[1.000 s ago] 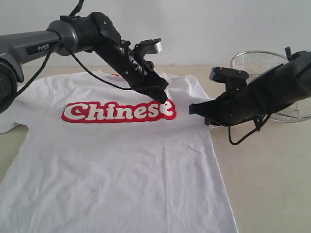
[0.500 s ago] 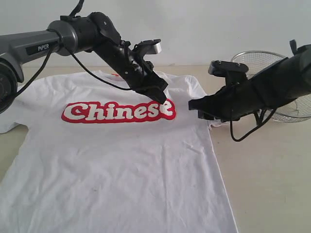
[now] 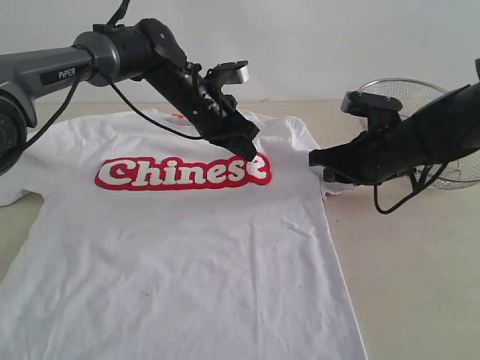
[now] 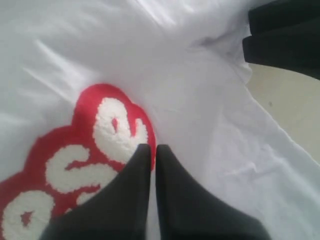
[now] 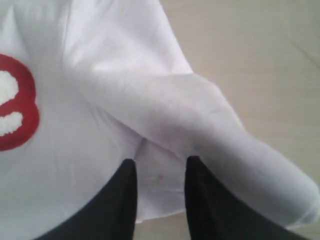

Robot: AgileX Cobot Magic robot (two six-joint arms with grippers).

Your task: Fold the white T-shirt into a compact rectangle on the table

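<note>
Beige surface (image 3: pixel 405 270) is carrying the white T-shirt (image 3: pixel 187 255), which is lying spread flat and chest up across the left and middle, its hem running toward the near edge. The left arm's fingers (image 4: pixel 125 200) are pressing together, their tips resting on the cloth at the final letter of the red "Chinese" lettering (image 3: pixel 180 172). The right arm's fingers (image 5: pixel 120 205) are standing spread, with a clear gap between them, at the edge of the sleeve (image 5: pixel 210 130) nearest the right edge; that sleeve is lying rumpled in a soft fold. A wire-mesh basket (image 3: pixel 401 94) is sitting toward the far right corner, behind the right arm.
</note>
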